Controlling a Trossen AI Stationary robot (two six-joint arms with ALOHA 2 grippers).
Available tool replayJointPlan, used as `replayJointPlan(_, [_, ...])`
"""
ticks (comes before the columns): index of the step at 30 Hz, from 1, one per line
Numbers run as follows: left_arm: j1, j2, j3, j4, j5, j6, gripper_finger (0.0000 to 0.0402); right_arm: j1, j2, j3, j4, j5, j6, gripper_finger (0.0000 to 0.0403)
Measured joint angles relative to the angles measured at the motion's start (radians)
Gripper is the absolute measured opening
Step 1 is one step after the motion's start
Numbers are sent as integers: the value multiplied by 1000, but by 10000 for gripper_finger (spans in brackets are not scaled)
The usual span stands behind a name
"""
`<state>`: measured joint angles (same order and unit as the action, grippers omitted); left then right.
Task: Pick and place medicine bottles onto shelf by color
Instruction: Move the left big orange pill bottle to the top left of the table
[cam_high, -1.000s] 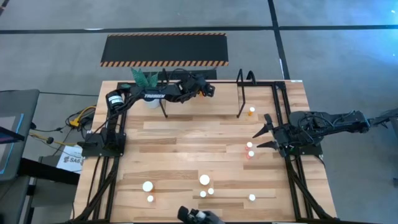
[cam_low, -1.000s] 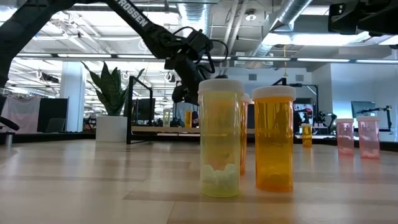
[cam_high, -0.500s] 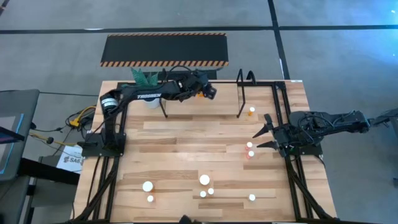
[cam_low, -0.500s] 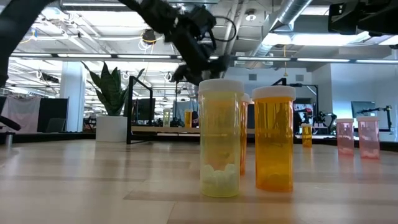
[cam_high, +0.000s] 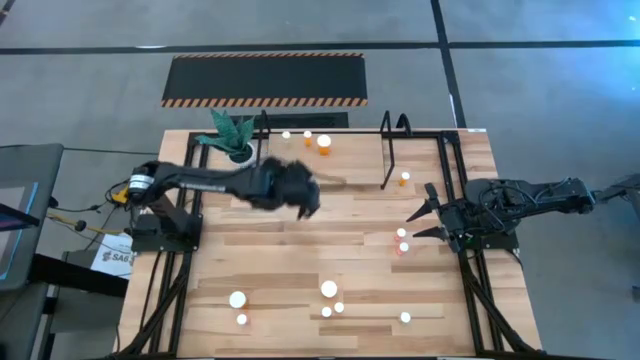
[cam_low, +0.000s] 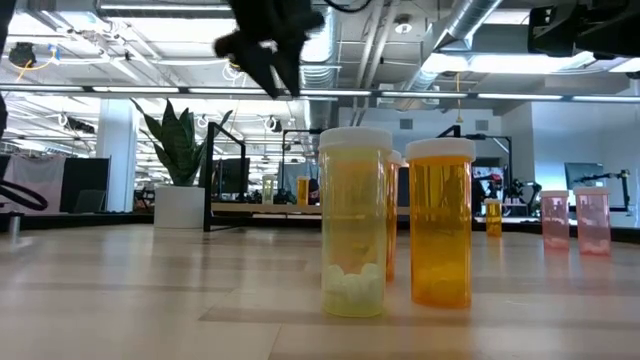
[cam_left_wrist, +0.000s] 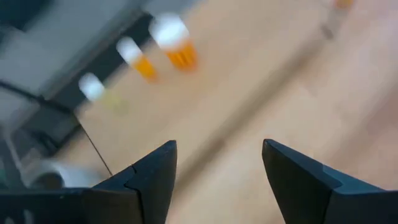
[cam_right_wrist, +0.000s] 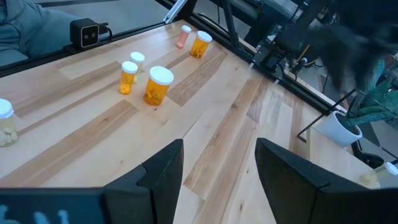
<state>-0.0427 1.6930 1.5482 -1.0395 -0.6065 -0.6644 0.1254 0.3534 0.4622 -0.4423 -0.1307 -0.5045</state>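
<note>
Three medicine bottles stand on the shelf (cam_high: 350, 152) at the table's far side: a larger orange one (cam_high: 324, 142) (cam_left_wrist: 171, 42), a small orange one (cam_left_wrist: 138, 57) and a small yellow one (cam_left_wrist: 96, 90). My left gripper (cam_high: 305, 200) (cam_left_wrist: 217, 146) hovers open and empty above the table, nearer than the shelf. Several more white-capped bottles stand near the front edge (cam_high: 329, 289); two of them, yellow (cam_low: 354, 220) and orange (cam_low: 440, 220), show large in the low view. Two pink ones (cam_high: 402, 240) stand by my right gripper (cam_high: 412, 226) (cam_right_wrist: 219, 144), which waits open at the right.
A green plant in a white pot (cam_high: 238, 150) stands beside the shelf's left upright. One orange bottle (cam_high: 404, 178) stands on the table by the right upright (cam_high: 388, 150). A black hazard-striped mat (cam_high: 265, 80) lies on the floor beyond the table. Bare wood lies between shelf and front bottles.
My left gripper has drawn back from the shelf toward the table's near edge and somewhat to the left, rising and rolling as it went. The larger orange bottle stands on the shelf where the gripper was.
</note>
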Motion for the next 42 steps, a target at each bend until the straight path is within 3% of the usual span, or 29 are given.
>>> replayJointPlan(5, [-162,-8,0,-186,221,-269,230,0,0,0,1,0,0,223])
replayJointPlan(11, [-340,-8,-1,-307,404,-677,230,0,0,0,0,0,0,223])
replayJointPlan(17, [-506,-7,-1,-355,479,-1086,232,0,0,0,0,0,0,223])
replayJointPlan(22, [-617,-6,-57,-307,507,-1336,250,0,0,0,0,0,0,223])
replayJointPlan(26, [-664,-6,-133,-233,589,-1426,267,0,0,0,0,0,0,223])
replayJointPlan(30, [-702,-5,-201,-176,608,-1489,274,0,0,0,0,0,0,223])
replayJointPlan(36, [-721,-5,-303,-1,652,-1492,275,0,0,0,1,0,0,223])
replayJointPlan(42, [-724,-5,-386,48,655,-1484,275,0,0,0,0,0,0,223])
